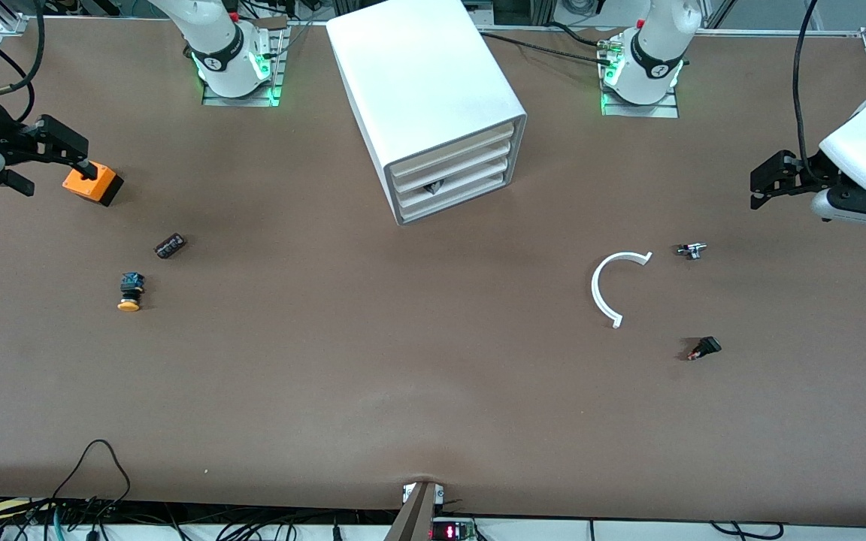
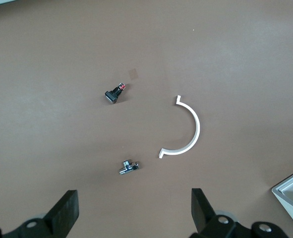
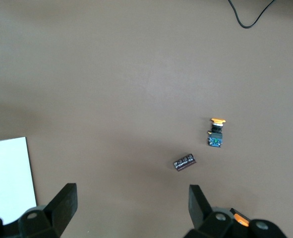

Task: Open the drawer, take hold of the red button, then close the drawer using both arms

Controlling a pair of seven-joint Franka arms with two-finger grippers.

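While both arms hung idle at the table's ends, this is how things stood:

Cabinet: the white cabinet [image 1: 433, 98] sat between the two bases, its stacked drawers all pushed in.
Drawer: the drawer [image 1: 454, 182] was closed, a small dark thing showing at its front slot.
Button: I could not pick out any red-capped button; nothing of that kind lay on the open table.
Left gripper: the left gripper [image 1: 767, 180] hovered over bare table at the left arm's end, fingers [image 2: 67, 210] spread wide, holding nothing.
Right gripper: the right gripper [image 1: 65, 146] hung over the orange box [image 1: 93, 183] at the right arm's end, fingers [image 3: 64, 203] wide apart and empty.
Near the left arm: a white curved strip [image 1: 613, 289], a small metal fitting [image 1: 691, 250] beside it, and a little black part [image 1: 704, 348] nearer the front camera.
Near the right arm: a yellow-orange capped button [image 1: 131, 291] and a small dark block [image 1: 170, 246] close by.
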